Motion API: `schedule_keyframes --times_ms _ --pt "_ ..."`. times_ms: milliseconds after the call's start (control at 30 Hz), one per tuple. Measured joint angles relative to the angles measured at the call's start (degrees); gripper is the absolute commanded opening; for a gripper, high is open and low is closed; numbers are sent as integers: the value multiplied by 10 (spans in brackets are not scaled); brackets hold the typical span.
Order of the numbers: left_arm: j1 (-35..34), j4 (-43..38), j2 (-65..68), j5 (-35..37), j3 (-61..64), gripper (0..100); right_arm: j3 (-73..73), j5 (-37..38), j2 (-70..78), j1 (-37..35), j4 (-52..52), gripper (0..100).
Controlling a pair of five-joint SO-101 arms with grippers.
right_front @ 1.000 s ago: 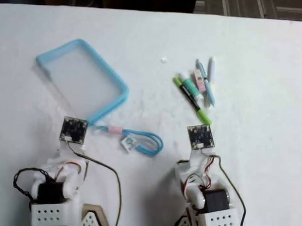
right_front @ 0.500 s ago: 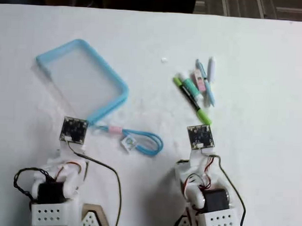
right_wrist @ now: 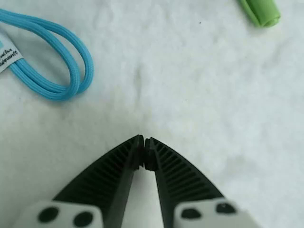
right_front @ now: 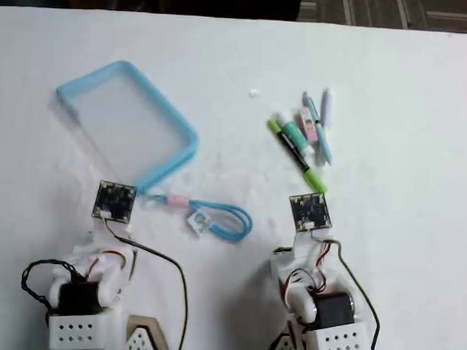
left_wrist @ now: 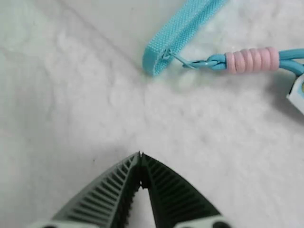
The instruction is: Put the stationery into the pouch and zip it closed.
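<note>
We see the clear, blue-edged pouch lying flat, its blue cord looped beside one corner; the pens and markers lie bunched, well apart from it.

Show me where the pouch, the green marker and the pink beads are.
pouch (right_front: pixel 193 140), high view, blue rim at a corner.
green marker (right_front: pixel 315 180), high view, its green cap.
pink beads (left_wrist: pixel 251 59), left wrist view, middle of the row.

Clearance: bare table between pouch and stationery.
Blue cord loop lies across the lane between the two arms; green marker sits just ahead of right hand; open surface to the stationery's right.
</note>
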Motion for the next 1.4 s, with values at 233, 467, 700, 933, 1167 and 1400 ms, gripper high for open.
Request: schedule_keyframes --times_ms 233,467,700,933,1167,1400 --pt "0 0 0 0 0 24 0 0 0 0 0 18" --pt "0 0 0 0 0 25 0 0 0 0 0 18" --pt "-3 -33 1 -1 -89 28 0 0 0 0 0 18" --pt "-62 -35 -5 -2 -302 28 0 -4 0 0 0 19" --pt "-112 -37 42 -2 -408 25 0 -4 0 0 0 20" --pt "-149 34 313 132 -600 26 0 81 0 -63 -32 46"
